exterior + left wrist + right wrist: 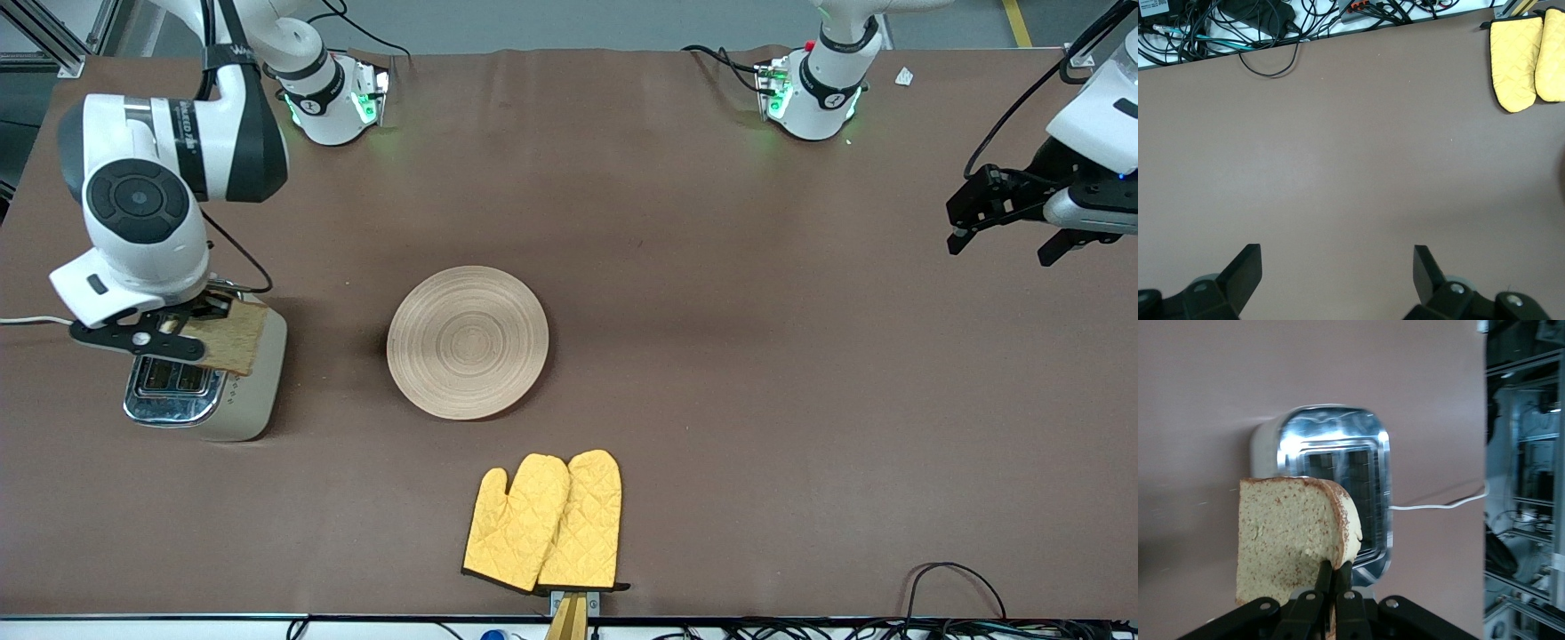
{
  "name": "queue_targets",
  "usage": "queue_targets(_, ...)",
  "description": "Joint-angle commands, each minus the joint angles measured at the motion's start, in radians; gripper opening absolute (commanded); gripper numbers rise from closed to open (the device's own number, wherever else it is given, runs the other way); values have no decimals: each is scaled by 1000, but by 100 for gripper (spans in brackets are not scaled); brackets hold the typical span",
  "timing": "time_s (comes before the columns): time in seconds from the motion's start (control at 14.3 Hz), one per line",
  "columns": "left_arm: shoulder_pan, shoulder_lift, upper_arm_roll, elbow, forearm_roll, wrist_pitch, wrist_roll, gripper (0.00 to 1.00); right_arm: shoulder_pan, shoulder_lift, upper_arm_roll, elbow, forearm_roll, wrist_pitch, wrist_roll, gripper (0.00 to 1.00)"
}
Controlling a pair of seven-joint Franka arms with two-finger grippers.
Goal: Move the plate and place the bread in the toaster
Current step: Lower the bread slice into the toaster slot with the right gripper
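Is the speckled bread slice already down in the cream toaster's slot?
No: the speckled bread slice is pinched in the right end effector above the cream toaster.

tan ringed plate [468, 342], speckled greenish bread [1288, 533], quilted yellow mitts [544, 523].

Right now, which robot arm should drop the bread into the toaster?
The right arm. Its claw is shut on the bread slice, right above the toaster. The left claw hangs open and empty over bare table at the left arm's end.
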Motion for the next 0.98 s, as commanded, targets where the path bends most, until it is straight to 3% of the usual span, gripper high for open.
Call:
queue_targets(0.0, -2, -15, 12, -9, -3, -50, -4, 100, -34, 19, 4, 27, -63, -17, -78, 1)
queue_targets(0.28, 24, -12, 12, -9, -3, -116, -42, 100, -45, 82, 6, 27, -156, -15, -98, 1)
queue_targets(0.91, 24, 5, 3, 0, -6, -87, -40, 100, -57, 143, 6, 24, -219, 6, -126, 1)
